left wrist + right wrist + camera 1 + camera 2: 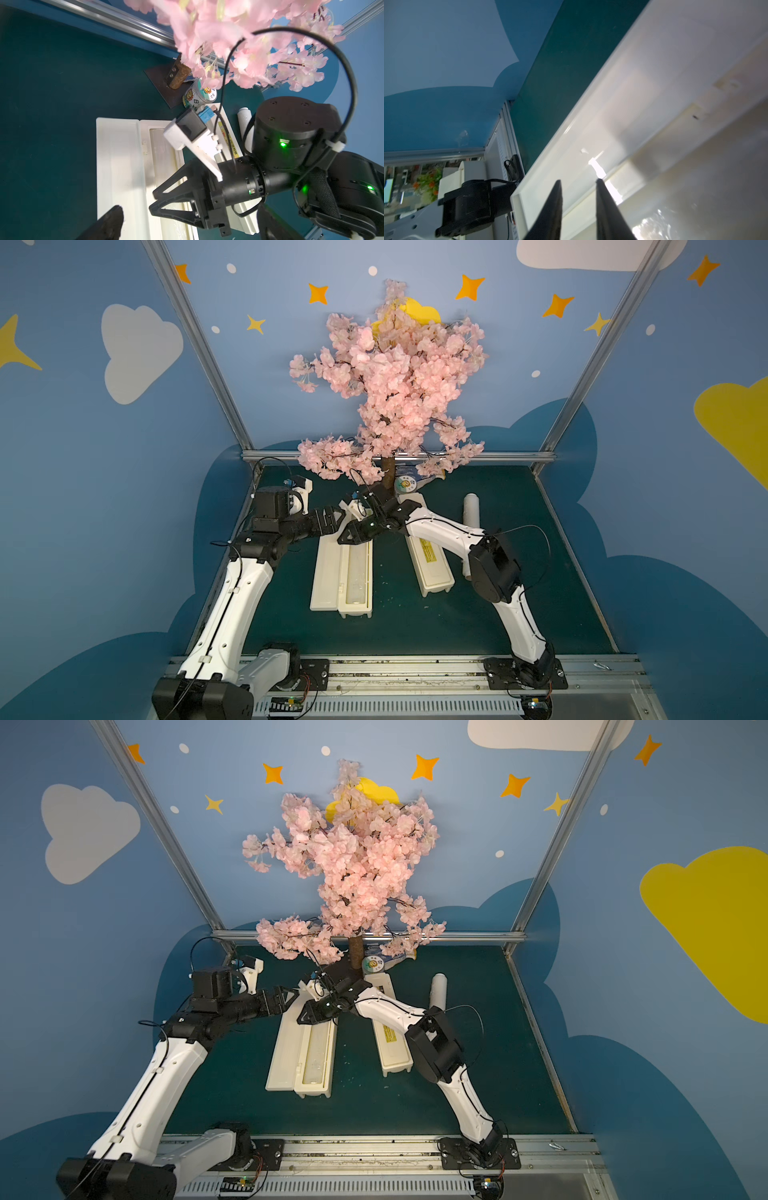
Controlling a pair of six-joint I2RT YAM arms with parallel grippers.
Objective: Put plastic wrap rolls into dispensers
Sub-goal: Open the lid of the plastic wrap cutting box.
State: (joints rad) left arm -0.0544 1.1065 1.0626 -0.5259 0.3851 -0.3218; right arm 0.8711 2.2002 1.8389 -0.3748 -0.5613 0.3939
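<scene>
The dark green table mat [415,635] carries everything, and the tall pink artificial blossom tree [395,377] stands at its far edge, so both arms must work low, under its branches. In both top views the two arms meet over the far end of the open cream-white plastic dispenser box [355,612]. Its hinged lid [326,572] lies flat to the side, which leaves the trough free from above. The first translucent white film roll [358,576] lies along this trough, so I judge this half of the task as nearly done. The closed cream-white dispenser box with the yellow label strip [430,564] lies beside it, partly under the right arm. The second white film roll [471,510] waits on the mat just beyond that box, apart from it, probably for the next turn. The left gripper [333,518] has its jaws wide and holds nothing; it hovers beside the far end of the open box. The right gripper [578,182] points left at a slant over the same end, its jaws narrowly apart with nothing between them, as if letting go of the roll. The short green-and-white can [405,485] near the tree foot plays no part.
</scene>
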